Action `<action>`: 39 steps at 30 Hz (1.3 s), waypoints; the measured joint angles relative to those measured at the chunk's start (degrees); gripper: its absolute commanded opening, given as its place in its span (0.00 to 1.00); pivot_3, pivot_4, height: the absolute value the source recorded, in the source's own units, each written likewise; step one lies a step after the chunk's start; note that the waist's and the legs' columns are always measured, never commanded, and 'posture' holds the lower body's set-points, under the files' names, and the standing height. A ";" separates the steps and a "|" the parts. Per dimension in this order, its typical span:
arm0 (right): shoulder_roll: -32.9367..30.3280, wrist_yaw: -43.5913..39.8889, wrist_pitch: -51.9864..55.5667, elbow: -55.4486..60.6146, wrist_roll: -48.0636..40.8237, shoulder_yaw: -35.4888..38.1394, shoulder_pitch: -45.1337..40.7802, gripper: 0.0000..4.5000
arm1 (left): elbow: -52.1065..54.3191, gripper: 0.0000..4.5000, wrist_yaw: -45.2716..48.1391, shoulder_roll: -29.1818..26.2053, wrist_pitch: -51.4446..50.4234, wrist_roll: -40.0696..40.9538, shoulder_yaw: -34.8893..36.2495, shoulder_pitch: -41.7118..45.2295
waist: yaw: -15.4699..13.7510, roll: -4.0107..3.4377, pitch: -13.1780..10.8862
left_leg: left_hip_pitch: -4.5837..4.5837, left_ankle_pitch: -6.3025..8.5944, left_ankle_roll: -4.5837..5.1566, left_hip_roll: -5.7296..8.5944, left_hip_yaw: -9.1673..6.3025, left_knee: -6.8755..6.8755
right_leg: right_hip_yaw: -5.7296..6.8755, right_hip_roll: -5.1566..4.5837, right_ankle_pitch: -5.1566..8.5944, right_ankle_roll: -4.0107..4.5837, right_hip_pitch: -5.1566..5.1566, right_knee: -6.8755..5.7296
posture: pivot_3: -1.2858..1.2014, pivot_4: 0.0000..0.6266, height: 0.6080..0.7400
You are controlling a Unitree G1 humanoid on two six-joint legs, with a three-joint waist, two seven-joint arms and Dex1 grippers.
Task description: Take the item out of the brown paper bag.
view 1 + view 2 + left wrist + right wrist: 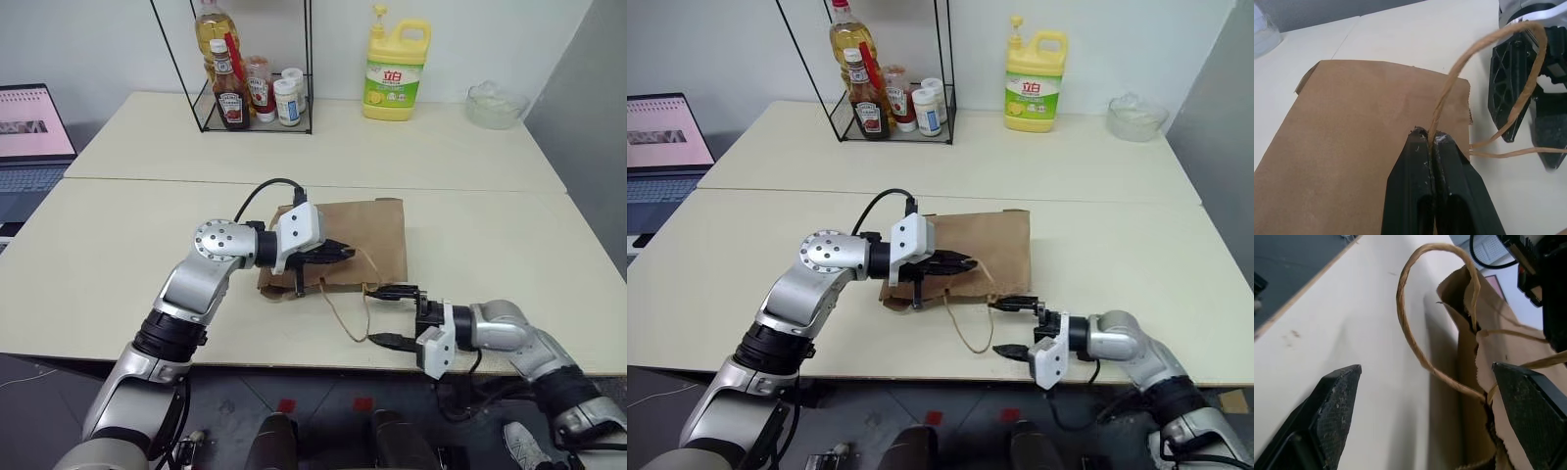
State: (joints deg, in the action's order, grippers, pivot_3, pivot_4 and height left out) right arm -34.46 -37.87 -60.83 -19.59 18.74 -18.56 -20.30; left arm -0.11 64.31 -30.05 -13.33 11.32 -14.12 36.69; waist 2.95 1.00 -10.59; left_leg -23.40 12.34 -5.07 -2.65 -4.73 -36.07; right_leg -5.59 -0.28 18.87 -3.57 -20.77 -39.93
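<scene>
**Bag held open, other hand at its mouth**

The left gripper (338, 254) is pinched shut on one handle (1449, 93) of the brown paper bag (367, 235), which lies flat. The right gripper (394, 315) moves in, jaws wide, just at the bag's mouth. The item is hidden, presumably inside. Next: close the right gripper on the other handle.

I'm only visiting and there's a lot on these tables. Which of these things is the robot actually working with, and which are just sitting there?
Part of the job:
- brown paper bag, lying flat
- its paper handle, pinched in the shut left gripper
- right gripper, open by the bag's mouth

Just lying about:
- yellow detergent jug
- wire rack of bottles
- clear bowl
- laptop
</scene>
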 measured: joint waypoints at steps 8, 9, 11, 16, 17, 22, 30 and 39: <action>3.71 7.09 -2.44 -3.35 7.00 -0.90 -2.82 0.79 | 0.02 0.00 -0.02 0.04 0.01 0.00 0.00 0.00 | 0.18 0.00 0.00 | 0.00 0.00 0.00 0.00 0.00 0.00 | 0.00 0.00 0.00 0.00 0.00 0.00 | 0.52 0.24 1.00; 3.72 7.81 -2.54 -3.76 7.39 -0.98 -3.15 0.71 | 0.02 0.00 -0.03 0.03 0.00 0.00 0.00 0.00 | 0.17 0.00 0.00 | 0.00 0.00 0.00 0.00 0.00 0.00 | 0.00 -0.01 0.00 0.00 0.00 0.00 | 0.52 0.24 1.00; 3.72 9.05 -2.66 -4.46 8.11 -0.98 -3.56 0.55 | 0.02 0.00 -0.03 0.03 0.01 0.00 0.00 0.00 | 0.18 0.00 0.00 | 0.00 0.00 0.00 0.00 0.00 0.00 | 0.00 -0.01 0.00 0.00 0.00 0.00 | 0.52 0.24 1.00; 3.82 12.42 -3.59 -7.06 10.71 -1.34 -5.29 0.14 | 0.03 0.00 -0.13 0.05 0.01 0.00 0.00 0.00 | 0.28 0.00 0.00 | 0.00 0.00 0.00 0.00 0.00 0.00 | -0.01 -0.01 0.00 0.00 0.00 0.00 | 0.52 0.24 1.00; 3.83 13.07 -3.59 -7.62 11.10 -1.42 -5.71 0.06 | 0.02 0.00 -0.18 0.05 0.01 0.00 0.00 0.00 | 0.28 0.00 0.00 | 0.00 0.00 0.00 0.00 0.00 0.00 | 0.00 -0.01 0.00 0.00 0.00 0.00 | 0.52 0.24 1.00; 3.92 11.63 -1.86 -8.78 8.67 -3.77 -5.95 0.01 | -0.12 0.00 -0.51 0.02 0.20 -0.02 0.02 0.13 | 0.28 0.00 0.00 | 0.00 0.00 0.00 0.00 0.00 0.00 | -0.01 -0.01 0.00 0.00 0.00 0.00 | 0.52 0.24 1.00; 4.18 5.29 6.15 -5.14 1.30 -6.23 -4.21 0.01 | -4.97 0.00 -2.36 0.22 0.78 -0.28 1.37 6.54 | 0.26 0.00 0.00 | 0.00 0.00 0.01 0.00 -0.01 0.00 | 0.00 0.00 0.00 0.00 0.01 0.00 | 0.52 0.24 1.00; 4.53 4.87 10.87 -3.17 0.27 -6.31 -3.45 0.01 | -11.45 0.00 -3.69 1.14 2.53 -1.22 1.67 10.91 | 0.26 0.00 0.00 | 0.00 0.00 0.00 0.00 -0.01 0.01 | 0.02 0.00 0.00 0.00 0.00 0.00 | 0.52 0.24 1.00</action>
State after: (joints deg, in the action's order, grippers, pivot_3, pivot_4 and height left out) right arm -29.93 -33.01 -49.97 -22.76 19.02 -24.86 -23.75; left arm -11.55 60.62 -28.92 -10.80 10.10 -12.45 47.60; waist 3.21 1.01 -10.59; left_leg -23.40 12.35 -5.07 -2.65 -4.75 -36.07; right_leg -5.57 -0.28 18.87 -3.57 -20.77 -39.93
